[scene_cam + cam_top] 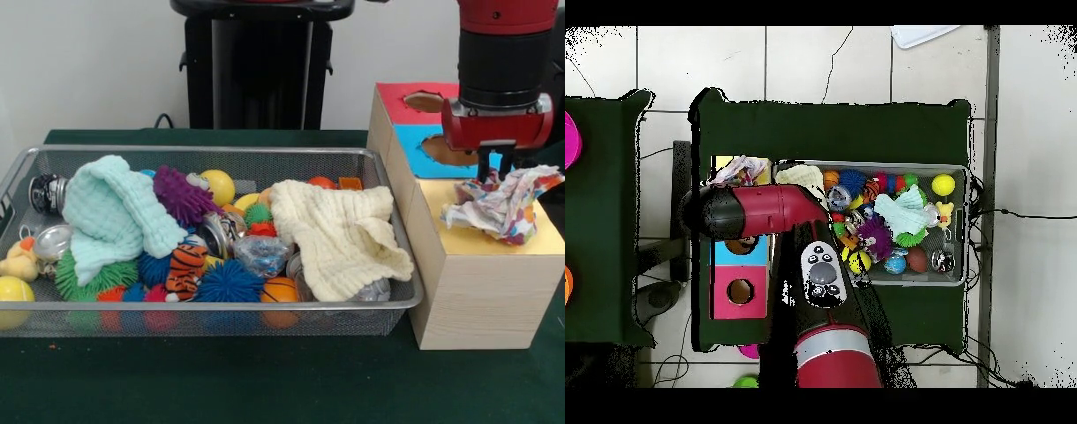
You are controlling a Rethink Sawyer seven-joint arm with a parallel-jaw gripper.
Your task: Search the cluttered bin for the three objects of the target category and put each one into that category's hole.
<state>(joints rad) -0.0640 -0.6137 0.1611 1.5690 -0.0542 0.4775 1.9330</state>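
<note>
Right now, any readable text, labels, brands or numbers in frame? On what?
No readable text in either view.
Cans in the bin: any print too blurred to read.
Arm's control pad in the overhead view: markings too small to read.
Printed fabric on the yellow box: colour blotches only, no letters.

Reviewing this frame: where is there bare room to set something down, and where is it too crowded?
Free: the green table in front of the bin. Crowded: the bin, under the mint cloth, cream cloth and balls. The yellow box top holds the printed fabric under the gripper.
</note>
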